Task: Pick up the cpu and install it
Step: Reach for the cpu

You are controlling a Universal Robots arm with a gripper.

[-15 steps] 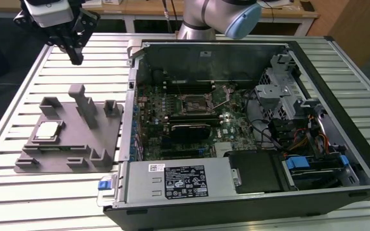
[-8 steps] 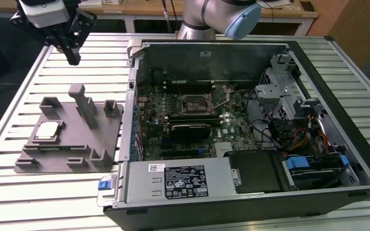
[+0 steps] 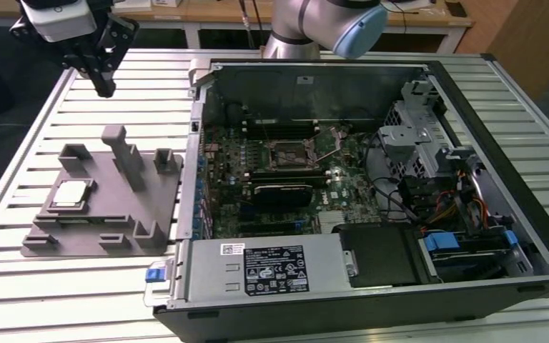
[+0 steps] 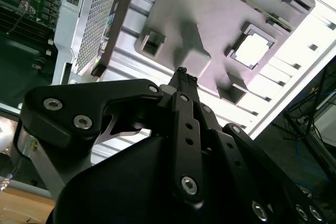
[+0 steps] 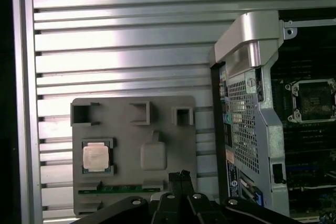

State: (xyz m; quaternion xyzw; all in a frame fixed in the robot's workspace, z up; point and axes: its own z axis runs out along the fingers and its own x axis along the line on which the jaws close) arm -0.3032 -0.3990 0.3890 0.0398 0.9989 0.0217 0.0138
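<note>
Closest to the lens in the second wrist view, the gripper (image 4: 185,77) has its black fingers pinched together on nothing. In the exterior view we see it hanging at the upper left of the frame, above the slatted table (image 3: 26,286) and clear of everything on it. We find the cpu (image 3: 71,194) lying flat in a square pocket of the grey fixture (image 3: 112,232) at the exterior view's left, untouched and well apart from the gripper. To the exterior view's right of the fixture lies the open computer case (image 3: 503,100), and the socket (image 3: 292,151) near the frame's centre appears empty. We judge the work to stand at the approach to the pick-up, with nothing lifted or installed. A grasp, in our judgement, calls for fingers parted and squared over the chip's edges, since it sits low in its pocket.
</note>
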